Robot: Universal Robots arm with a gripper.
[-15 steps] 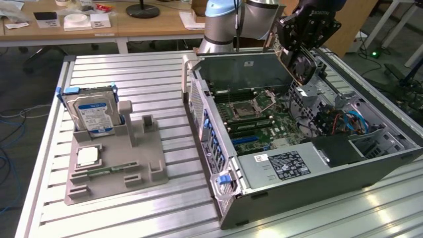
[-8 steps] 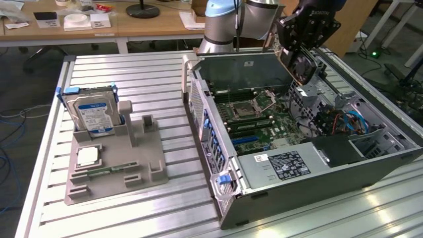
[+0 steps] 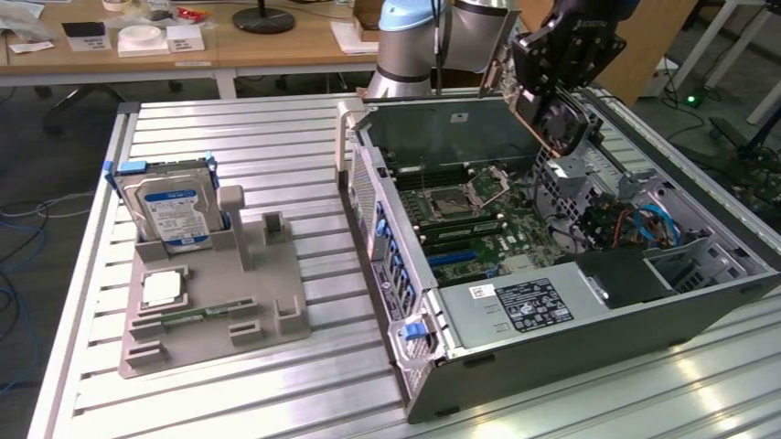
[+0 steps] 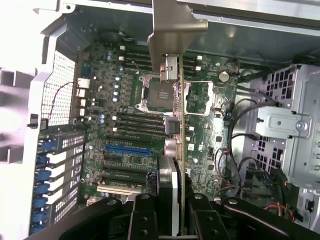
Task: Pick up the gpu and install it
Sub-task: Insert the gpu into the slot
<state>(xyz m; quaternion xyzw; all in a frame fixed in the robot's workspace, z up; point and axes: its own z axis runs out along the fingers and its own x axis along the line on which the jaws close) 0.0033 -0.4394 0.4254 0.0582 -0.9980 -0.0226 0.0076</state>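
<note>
The gpu [image 3: 555, 123] is in the air over the open computer case [image 3: 366, 174], above its far end and clear of everything inside. It hangs on edge, with its fan face turned toward the exterior view's left. In the wrist view it runs edge-on away from the gripper [image 4: 172, 202], with its silvery bracket [image 4: 172, 25] at the far end. The fingers [image 4: 145, 215] are clenched on the card from both flat sides, so it is firmly grasped.

Inside the case, the motherboard [image 3: 476, 229] lies flat. The bare processor socket [image 4: 159, 92] sits directly under the card's line, and the blue slot [image 4: 127, 149] lies off to one side of it, nearer the case's perforated rear wall. Outside the case, to the exterior view's left, the hard drive [image 3: 171, 206] stands upright in a grey fixture [image 3: 208, 320].

I judge the pickup done and the carry-over under way, with installation not yet begun. Seating the card calls for lining its lower edge up with an expansion slot and turning the bracket toward the case's rear openings.
</note>
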